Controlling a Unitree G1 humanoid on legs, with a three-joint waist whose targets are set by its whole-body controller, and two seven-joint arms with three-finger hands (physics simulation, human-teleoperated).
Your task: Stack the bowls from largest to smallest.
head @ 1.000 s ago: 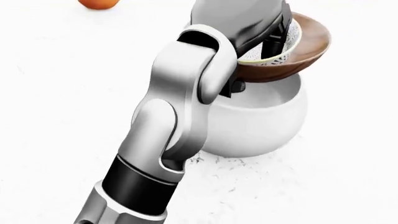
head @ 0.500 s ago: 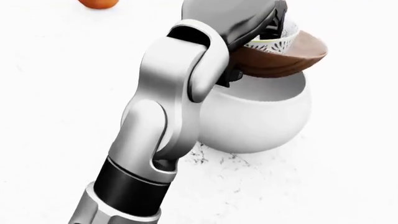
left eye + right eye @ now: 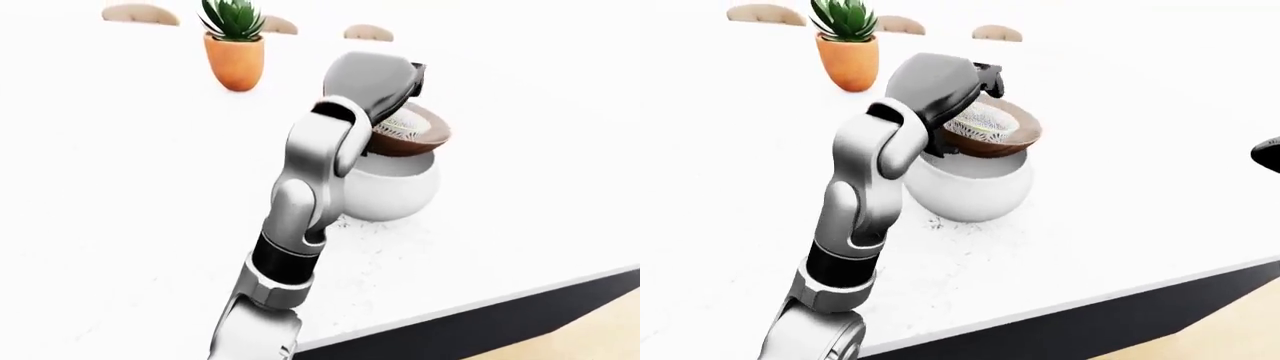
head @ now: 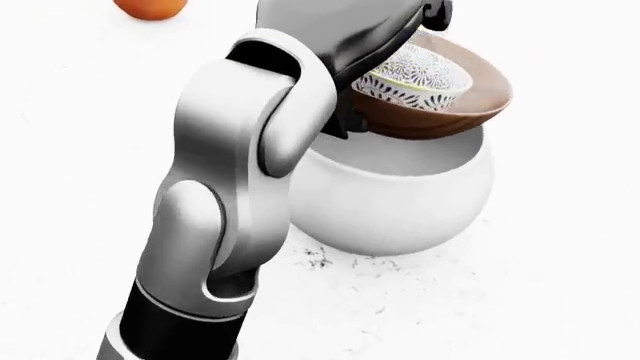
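A large white bowl (image 4: 400, 202) stands on the white counter. A brown wooden bowl (image 4: 475, 97) sits tilted in its mouth. A small white bowl with a dark pattern (image 4: 415, 79) lies inside the brown one. My left arm reaches up from the bottom left, and my left hand (image 4: 435, 13) hovers over the left side of the stack. Its dark fingertips stand above the small bowl's rim, apart from it, and look open. The palm hides the bowls' left rims. A dark shape (image 3: 1267, 154) at the right edge of the right-eye view may be my right hand.
An orange pot with a green plant (image 3: 235, 64) stands on the counter up and left of the bowls. Chair backs (image 3: 140, 13) show along the top. The counter's dark near edge (image 3: 480, 319) runs across the bottom right.
My left hand has lifted up and to the left, off the small bowl. Its fingers have left the bowl's rim. The small bowl now lies uncovered in the brown bowl.
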